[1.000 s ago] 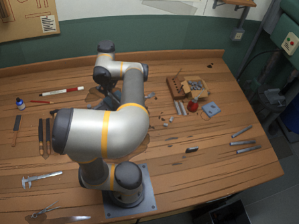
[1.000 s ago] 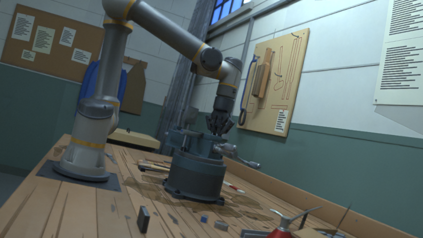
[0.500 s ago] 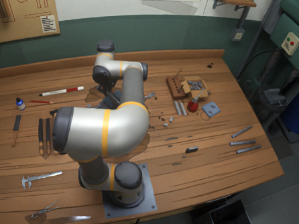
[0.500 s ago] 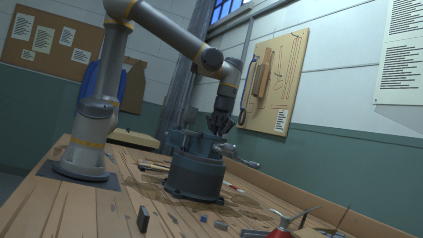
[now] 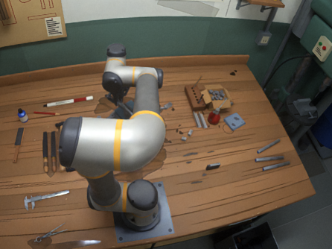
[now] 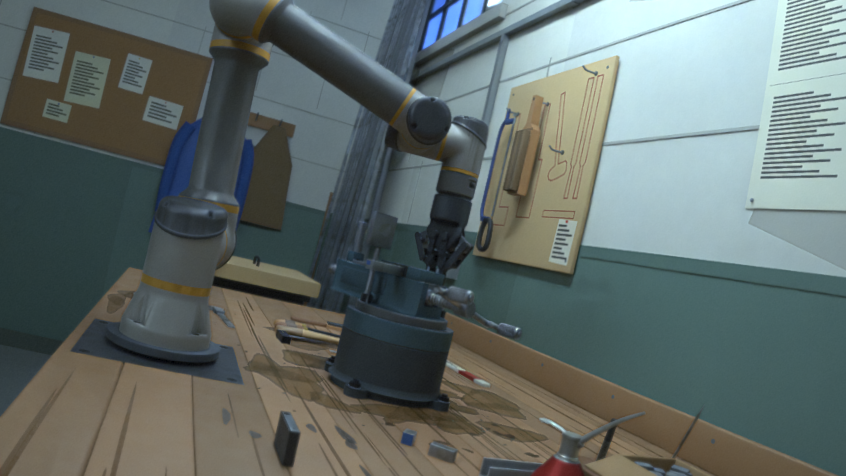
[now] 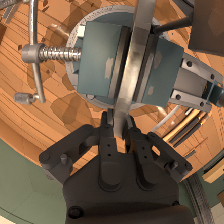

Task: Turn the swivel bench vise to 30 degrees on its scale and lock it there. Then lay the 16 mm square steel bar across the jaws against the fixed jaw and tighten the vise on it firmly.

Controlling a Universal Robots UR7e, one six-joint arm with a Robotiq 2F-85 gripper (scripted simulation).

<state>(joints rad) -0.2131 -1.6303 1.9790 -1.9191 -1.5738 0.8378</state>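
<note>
The square steel bar (image 7: 133, 66) lies across the vise between the two blue jaws, and its near end is held in my closed gripper (image 7: 119, 126). The swivel bench vise (image 6: 393, 322) stands on its round base in the middle of the bench. A graduated scale ring (image 7: 101, 12) runs round the base. The screw (image 7: 59, 52) sticks out on the left, with its handle bar (image 7: 34, 50) crossing it. In the side camera the arm hides most of the vise. I cannot tell how tightly the jaws bear on the bar.
A raised wooden rail (image 5: 149, 61) edges the back of the bench. Files (image 5: 49, 145) and a caliper (image 5: 42, 197) lie to the left. More bars (image 5: 270, 156) lie to the right, near a red oil can (image 5: 214, 116) and a box of parts (image 5: 216, 95).
</note>
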